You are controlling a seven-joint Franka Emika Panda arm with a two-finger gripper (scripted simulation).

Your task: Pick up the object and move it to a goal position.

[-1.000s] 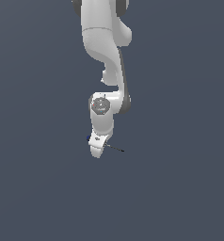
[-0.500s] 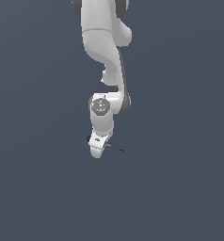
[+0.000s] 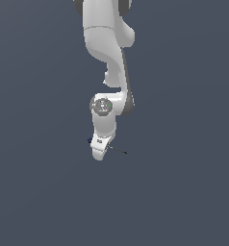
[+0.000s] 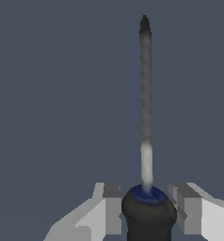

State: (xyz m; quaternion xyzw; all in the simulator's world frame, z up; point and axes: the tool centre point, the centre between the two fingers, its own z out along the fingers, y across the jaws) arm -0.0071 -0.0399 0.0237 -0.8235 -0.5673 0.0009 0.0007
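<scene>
The screwdriver (image 4: 145, 117) has a black and dark blue handle (image 4: 148, 214) and a thin light grey shaft pointing away from the wrist camera. My gripper (image 4: 147, 212) has a finger (image 4: 111, 209) on each side of the handle, both jaws against it, so it looks shut on it. In the exterior view the gripper (image 3: 100, 153) hangs low below the white arm. The blue handle end (image 3: 90, 140) pokes out on the exterior view's left and the shaft (image 3: 119, 150) sticks out to the right. I cannot tell whether the screwdriver touches the ground.
A plain dark grey-blue ground (image 3: 184, 192) fills both views. The white arm (image 3: 107, 57) comes down from the top of the exterior view. No other object shows.
The wrist shifted slightly and the gripper tip stayed at about the same height. The screwdriver's shaft stays at about the same place beside the gripper.
</scene>
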